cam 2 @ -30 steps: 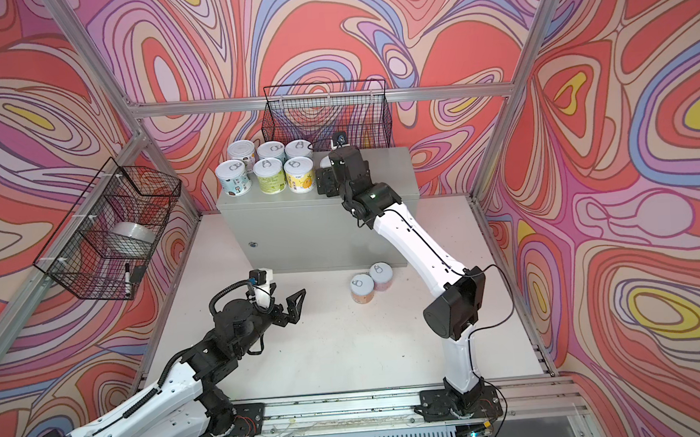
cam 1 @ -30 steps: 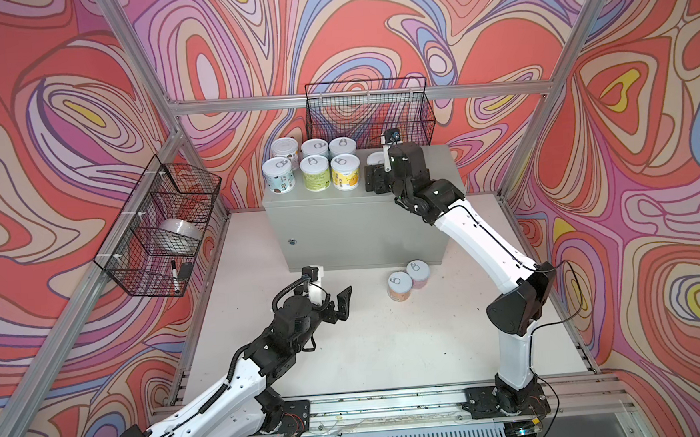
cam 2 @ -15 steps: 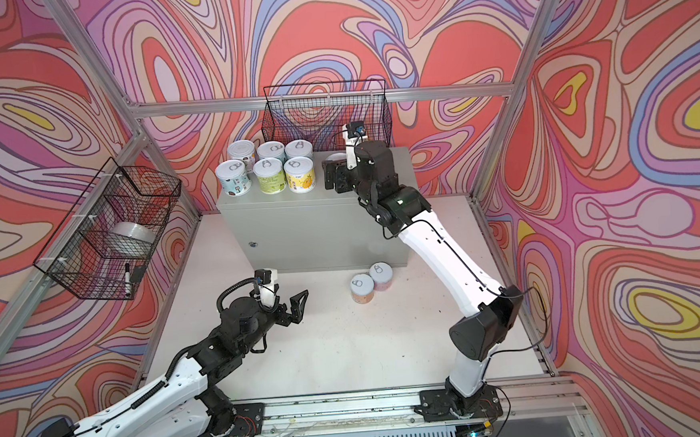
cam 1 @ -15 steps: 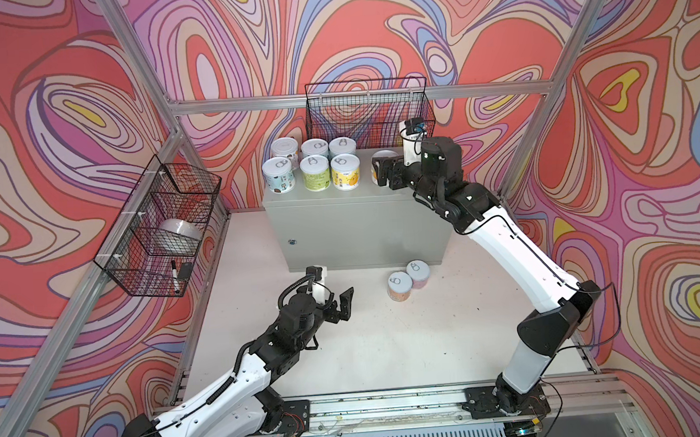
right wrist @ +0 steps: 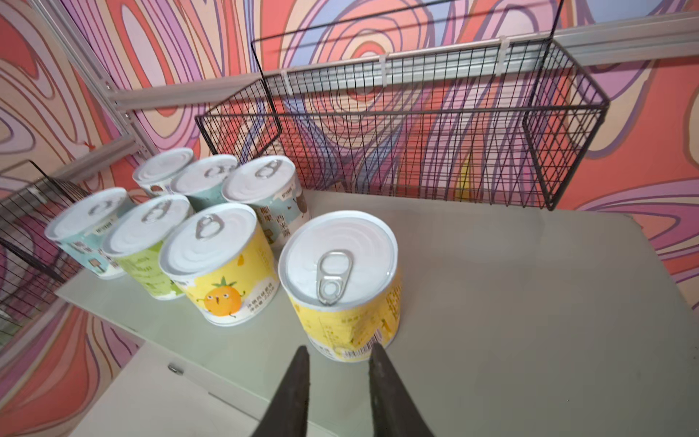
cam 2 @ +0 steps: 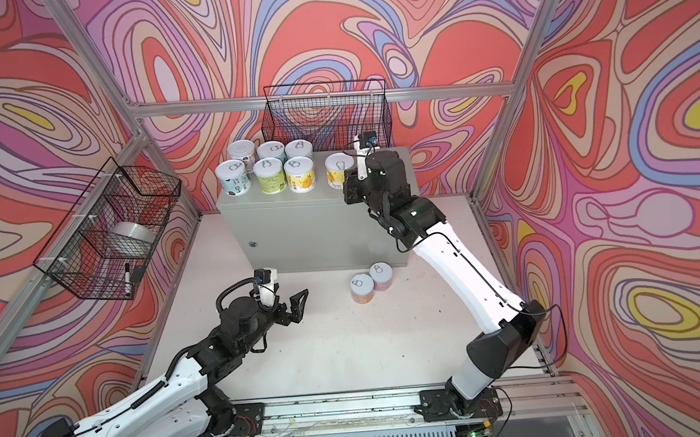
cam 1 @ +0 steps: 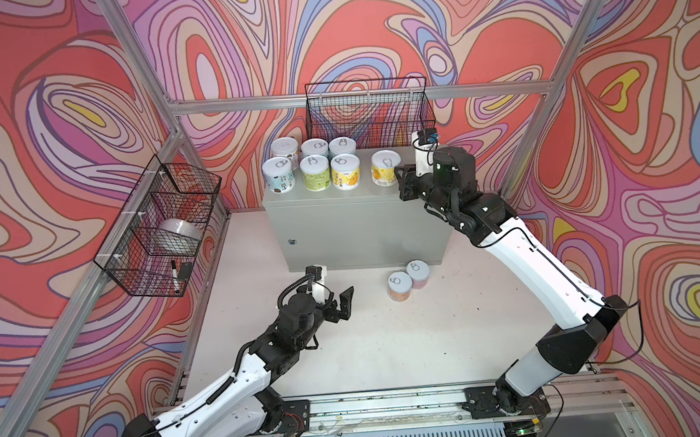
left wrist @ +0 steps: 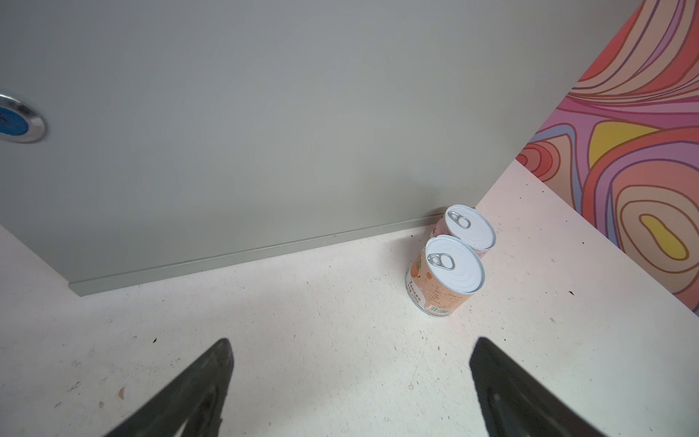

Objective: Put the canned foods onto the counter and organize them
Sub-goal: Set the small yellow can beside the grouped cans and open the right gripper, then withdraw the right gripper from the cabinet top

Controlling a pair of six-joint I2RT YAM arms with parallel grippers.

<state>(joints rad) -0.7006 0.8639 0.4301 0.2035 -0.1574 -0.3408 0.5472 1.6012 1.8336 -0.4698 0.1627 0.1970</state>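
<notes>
Six canned foods (cam 1: 315, 172) stand in two rows at the left of the counter (cam 1: 357, 223) top. A seventh, a yellow can (cam 1: 385, 168) (right wrist: 340, 280), stands apart to their right. My right gripper (cam 1: 401, 182) (right wrist: 338, 359) hovers just right of that can, jaws drawn nearly together with nothing between them. On the floor by the counter's right front corner stand an orange can (cam 1: 399, 286) (left wrist: 446, 276) and a pink can (cam 1: 418, 271) (left wrist: 469, 227), touching. My left gripper (cam 1: 336, 301) (left wrist: 350, 363) is open and empty over the floor, left of those two.
A black wire basket (cam 1: 368, 110) hangs on the back wall just above the counter's rear edge. Another wire basket (cam 1: 157, 231) on the left wall holds a silvery round thing (cam 1: 180, 234) and a marker (cam 1: 174, 274). Aluminium posts frame the cell.
My right gripper has let go of the yellow can on the counter, drawn back to the right and closed its jaws. The left arm has barely shifted.
</notes>
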